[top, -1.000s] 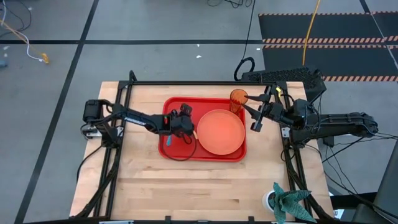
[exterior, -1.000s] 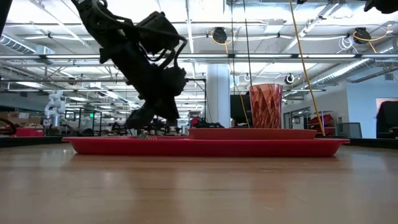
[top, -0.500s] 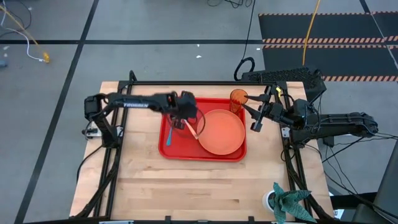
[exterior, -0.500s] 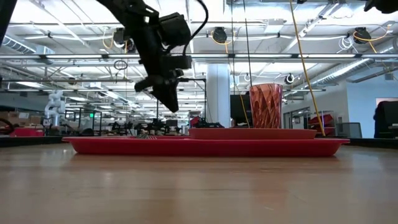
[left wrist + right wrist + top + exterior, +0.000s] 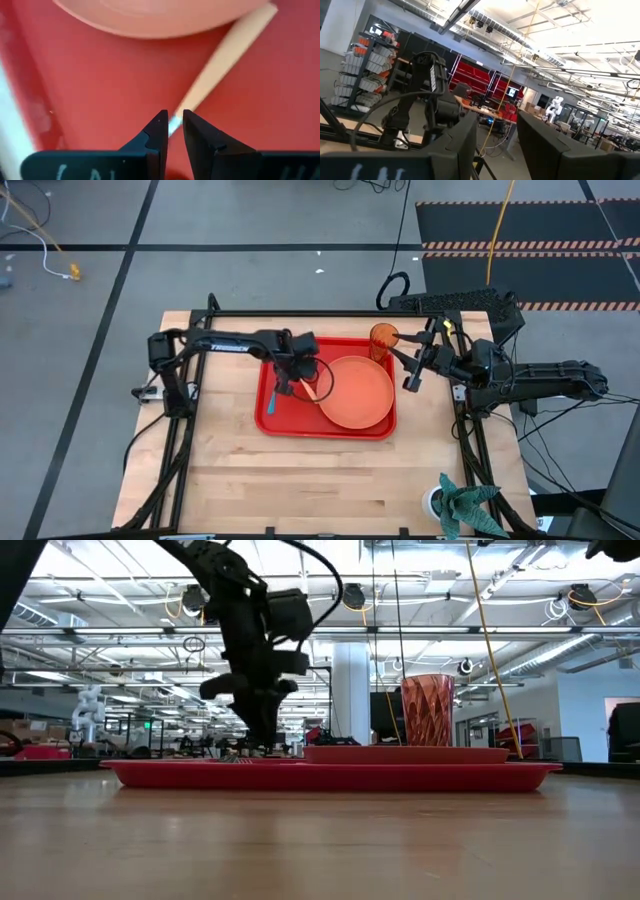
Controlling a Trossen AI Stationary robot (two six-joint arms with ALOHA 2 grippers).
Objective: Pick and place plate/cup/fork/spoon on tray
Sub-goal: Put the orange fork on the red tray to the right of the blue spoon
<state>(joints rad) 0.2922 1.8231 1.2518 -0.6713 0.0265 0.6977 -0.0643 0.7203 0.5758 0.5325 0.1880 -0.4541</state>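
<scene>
Risk comes first: the left gripper [image 5: 171,125], low over the tray [image 5: 277,424] just beside the plate [image 5: 355,392], has its fingers nearly closed around the fork [image 5: 220,65] near its metal end (the pinch looks thin), so the fork could slip or pivot and knock the plate's rim. On the tray lie the plate, the fork and the spoon [image 5: 272,402]; the cup [image 5: 383,340] stands at the tray's corner beyond the plate. The right gripper [image 5: 412,363] waits open, off the tray near the cup.

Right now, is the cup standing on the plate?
No, in the high view the cup stands upright at the tray's far right corner, beside the plate.
</scene>
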